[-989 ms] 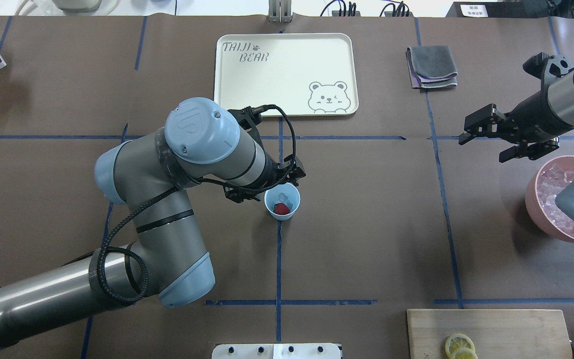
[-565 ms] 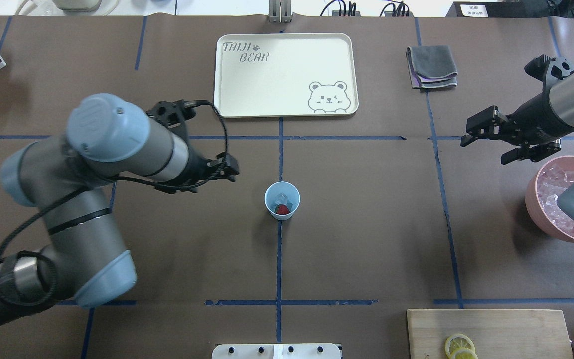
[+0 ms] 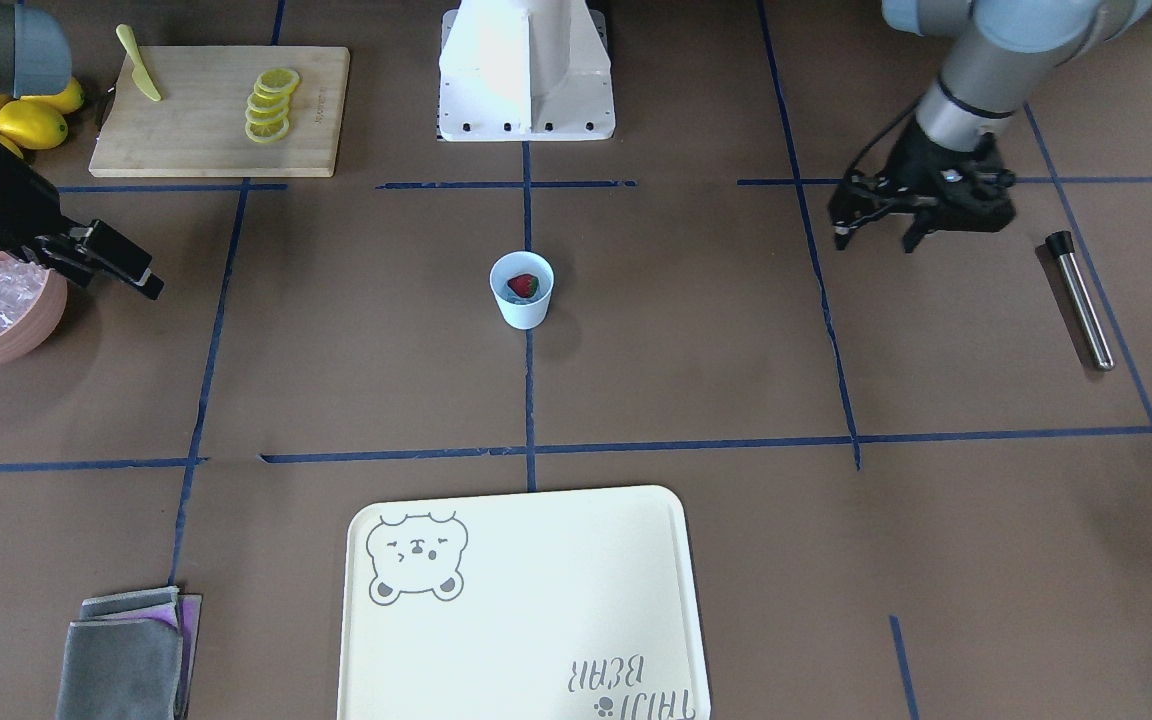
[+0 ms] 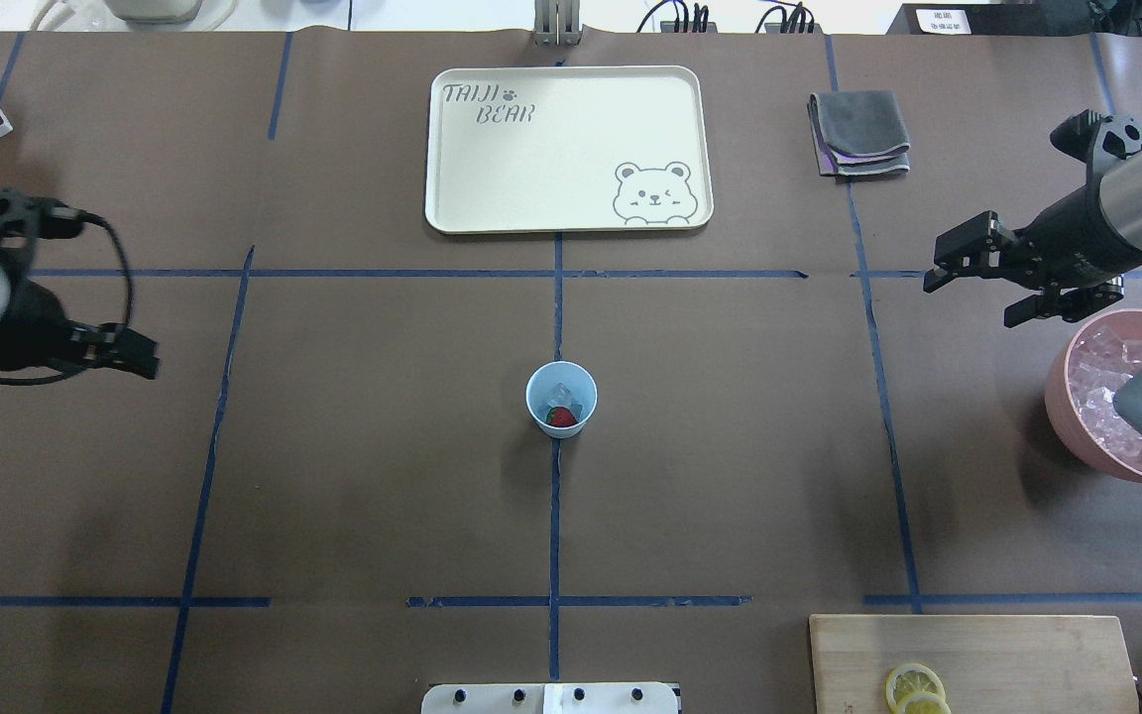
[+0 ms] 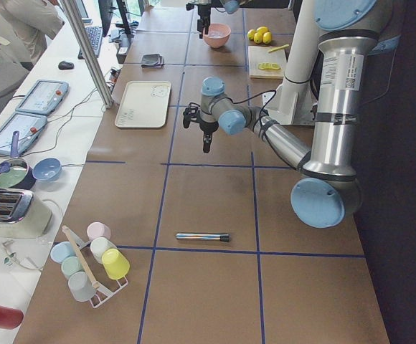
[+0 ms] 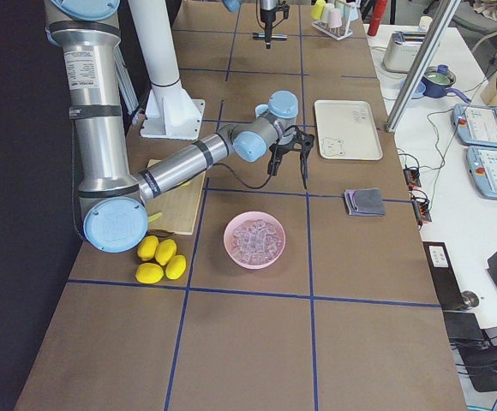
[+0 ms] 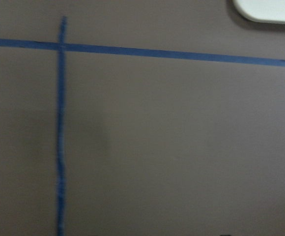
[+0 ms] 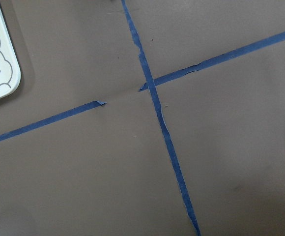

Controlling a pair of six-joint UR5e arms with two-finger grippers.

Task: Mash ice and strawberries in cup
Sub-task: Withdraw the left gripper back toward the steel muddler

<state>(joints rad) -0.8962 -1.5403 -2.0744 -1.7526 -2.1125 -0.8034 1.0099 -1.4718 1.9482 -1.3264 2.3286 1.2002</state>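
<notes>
A: What takes up the most room on the brown table (image 4: pixel 730 466)?

B: The cream bear tray (image 4: pixel 571 149) at the far side, then the wooden cutting board on the robot's right.

A: And the arms?

B: The left gripper (image 3: pixel 874 242) hangs over the table with its jaws spread and nothing between them. It is near a metal rod (image 3: pixel 1081 300) but apart from it. The right gripper (image 4: pixel 972 300) hovers just beside the bowl, jaws likewise apart and empty.

A: Where is the cup?

B: The cup (image 3: pixel 522 312) stands upright at the table's centre, on a blue tape line (image 4: pixel 554 516), well apart from both grippers. The strawberry (image 4: pixel 560 417) lies inside it, with ice (image 4: pixel 559 394) beside it.
</notes>
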